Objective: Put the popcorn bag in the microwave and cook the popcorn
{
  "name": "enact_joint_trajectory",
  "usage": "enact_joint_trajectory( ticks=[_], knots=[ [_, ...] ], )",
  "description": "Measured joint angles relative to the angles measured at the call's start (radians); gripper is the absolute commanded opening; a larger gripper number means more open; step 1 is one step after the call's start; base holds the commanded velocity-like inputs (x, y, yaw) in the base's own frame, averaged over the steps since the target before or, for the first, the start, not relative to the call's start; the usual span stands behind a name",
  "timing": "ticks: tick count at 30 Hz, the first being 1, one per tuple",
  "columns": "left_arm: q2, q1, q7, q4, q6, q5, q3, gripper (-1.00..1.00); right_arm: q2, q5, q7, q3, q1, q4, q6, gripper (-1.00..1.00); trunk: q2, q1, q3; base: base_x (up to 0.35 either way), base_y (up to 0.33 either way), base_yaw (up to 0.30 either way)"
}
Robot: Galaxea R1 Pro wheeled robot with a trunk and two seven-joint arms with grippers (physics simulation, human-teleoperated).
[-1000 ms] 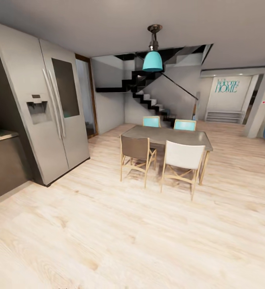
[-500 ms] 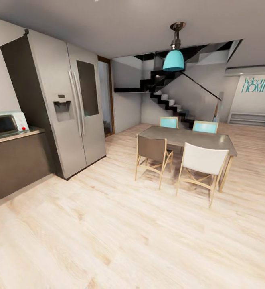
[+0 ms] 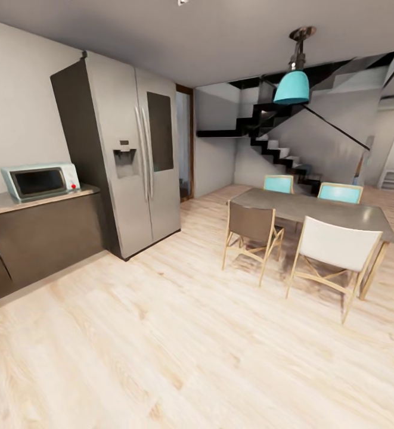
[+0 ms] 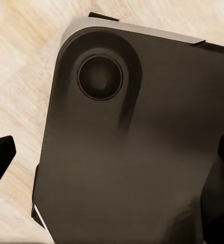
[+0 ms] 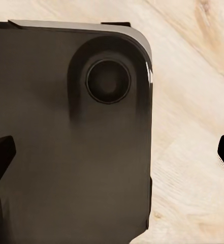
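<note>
While both grippers hang over the robot's dark base [image 4: 132,152] and the wood floor [image 5: 193,127], fingertips [image 4: 0,157] wide apart and holding nothing, the microwave [image 3: 40,181] sits far ahead on the countertop [image 3: 39,200] beside the fridge [image 3: 131,161].

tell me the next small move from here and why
Probably keep turning left and roll toward the microwave, which sits on the countertop at the head view's left edge, beside the fridge. The popcorn bag isn't visible there from this angle. Both wrist views look down at the robot's dark base over wood floor, so nothing is within reach.
</note>
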Motion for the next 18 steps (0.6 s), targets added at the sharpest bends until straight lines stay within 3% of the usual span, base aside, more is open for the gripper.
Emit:
enact_joint_trajectory(
  ticks=[18],
  knots=[
    [0.000, 0.000, 0.000, 0.000, 0.000, 0.000, -0.001, 1.00, 0.000, -0.001, 0.000, 0.000, 0.000, 0.000, 0.000, 1.00, 0.000, 0.000, 0.000, 0.000, 0.000, 0.280]
  ],
)
